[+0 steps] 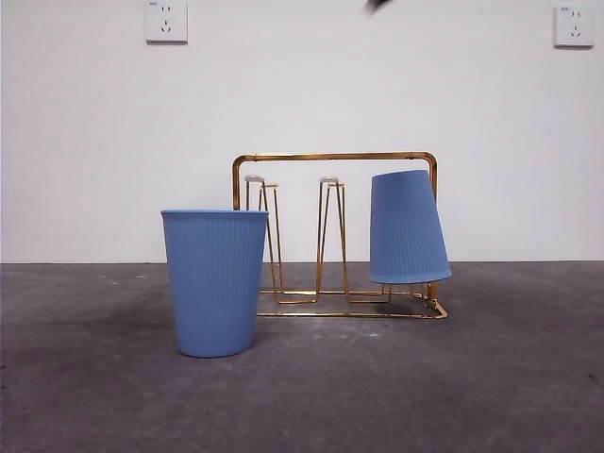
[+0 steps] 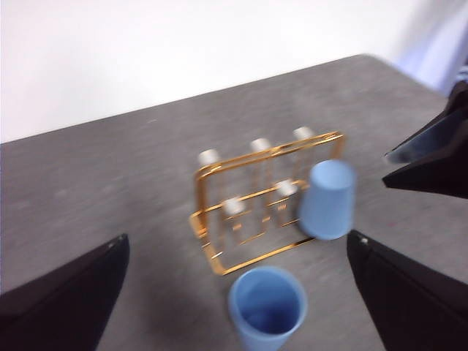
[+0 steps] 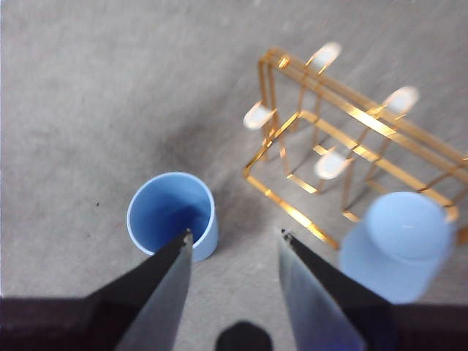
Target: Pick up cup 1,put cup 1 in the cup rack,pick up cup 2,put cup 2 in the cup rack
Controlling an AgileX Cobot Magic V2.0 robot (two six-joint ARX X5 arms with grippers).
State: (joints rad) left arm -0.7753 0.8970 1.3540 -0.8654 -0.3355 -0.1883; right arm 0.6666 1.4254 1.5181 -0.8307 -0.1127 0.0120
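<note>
The gold wire cup rack [image 1: 335,159] stands at mid-table. One ribbed blue cup [image 1: 408,228] hangs upside down and tilted on its right-hand peg, also in the left wrist view [image 2: 327,199] and the right wrist view [image 3: 402,245]. A second blue cup [image 1: 215,283] stands upright on the table just in front of the rack's left end [image 2: 267,307] [image 3: 173,213]. My right gripper [image 3: 235,234] hovers high above the table toward the rack's right end, open and holding nothing. My left gripper [image 2: 238,235] is also raised, wide open and not holding anything.
The dark grey table [image 1: 491,377] ends at a white wall bearing two sockets [image 1: 166,21] [image 1: 574,25]. A black arm tip [image 1: 377,5] shows at the top edge. The other arm's gripper [image 2: 431,153] appears at the side of the left wrist view.
</note>
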